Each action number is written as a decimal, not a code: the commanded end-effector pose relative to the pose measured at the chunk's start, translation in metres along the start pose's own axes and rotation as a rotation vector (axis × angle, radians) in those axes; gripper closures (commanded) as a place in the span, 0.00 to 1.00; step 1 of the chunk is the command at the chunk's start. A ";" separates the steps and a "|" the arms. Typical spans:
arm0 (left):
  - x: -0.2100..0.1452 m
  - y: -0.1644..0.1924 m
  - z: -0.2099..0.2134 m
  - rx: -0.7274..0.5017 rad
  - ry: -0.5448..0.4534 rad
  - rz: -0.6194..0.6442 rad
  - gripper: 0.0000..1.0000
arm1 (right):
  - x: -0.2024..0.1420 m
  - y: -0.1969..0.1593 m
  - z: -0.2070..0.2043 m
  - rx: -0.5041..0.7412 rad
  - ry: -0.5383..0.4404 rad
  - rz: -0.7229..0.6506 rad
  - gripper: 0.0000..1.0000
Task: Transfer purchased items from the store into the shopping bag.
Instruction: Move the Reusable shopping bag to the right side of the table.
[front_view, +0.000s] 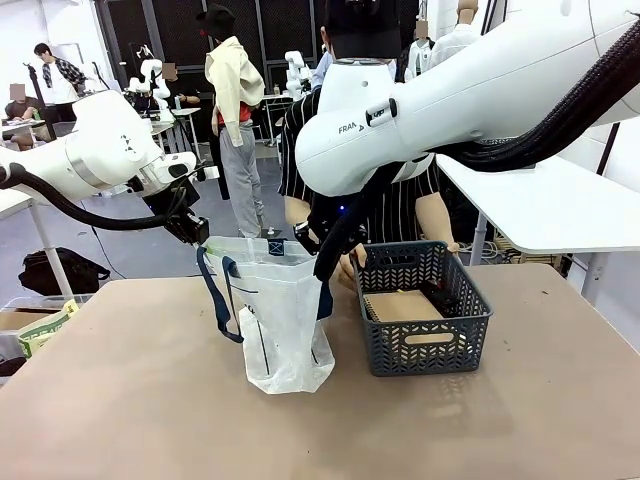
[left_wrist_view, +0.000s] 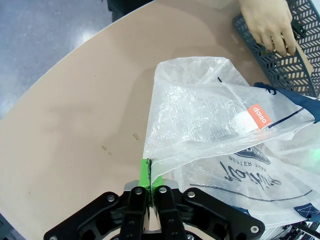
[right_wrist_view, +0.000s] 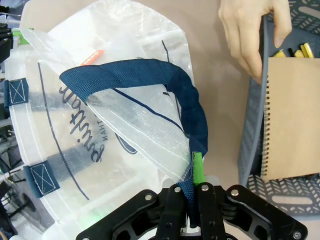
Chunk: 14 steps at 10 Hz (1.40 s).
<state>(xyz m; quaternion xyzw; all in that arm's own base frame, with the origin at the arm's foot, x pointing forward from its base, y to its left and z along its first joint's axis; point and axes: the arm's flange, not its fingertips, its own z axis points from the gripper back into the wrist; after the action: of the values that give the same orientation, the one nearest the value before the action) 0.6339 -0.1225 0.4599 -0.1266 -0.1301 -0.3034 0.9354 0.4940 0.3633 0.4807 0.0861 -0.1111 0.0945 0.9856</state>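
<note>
The shopping bag (front_view: 285, 320) stands open mid-table, whitish with navy handles. My left gripper (front_view: 197, 232) is shut on its left rim, green pads pinching the plastic edge (left_wrist_view: 151, 172). My right gripper (front_view: 325, 262) is shut on the opposite side, clamping a navy handle (right_wrist_view: 175, 85) together with the bag's edge (right_wrist_view: 195, 172). An orange label (left_wrist_view: 259, 116) shows on the outside of the bag. The store, a dark grey mesh basket (front_view: 430, 345), stands just right of the bag. It holds a brown spiral notebook (right_wrist_view: 295, 115) and a dark item (front_view: 440, 298). A person's hand (right_wrist_view: 247, 30) rests on its rim.
The person in a striped shirt (front_view: 400, 205) stands behind the basket at the table's far edge. A white table (front_view: 560, 200) is at the right. A green-and-white packet (front_view: 45, 325) lies off the table's left edge. Bare tabletop (front_view: 150, 400) spreads in front.
</note>
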 end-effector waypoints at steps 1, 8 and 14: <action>-0.004 0.002 0.003 0.008 0.003 0.008 1.00 | 0.000 -0.003 0.001 0.011 0.004 -0.011 1.00; -0.004 0.002 0.003 0.008 0.003 0.008 1.00 | 0.000 -0.003 0.001 0.011 0.004 -0.011 1.00; -0.004 0.002 0.003 0.008 0.003 0.008 1.00 | 0.000 -0.003 0.001 0.011 0.004 -0.011 1.00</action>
<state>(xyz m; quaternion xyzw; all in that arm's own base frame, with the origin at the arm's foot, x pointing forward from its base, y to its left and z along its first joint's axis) 0.6339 -0.1225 0.4599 -0.1266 -0.1301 -0.3034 0.9354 0.4940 0.3633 0.4807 0.0861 -0.1111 0.0945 0.9856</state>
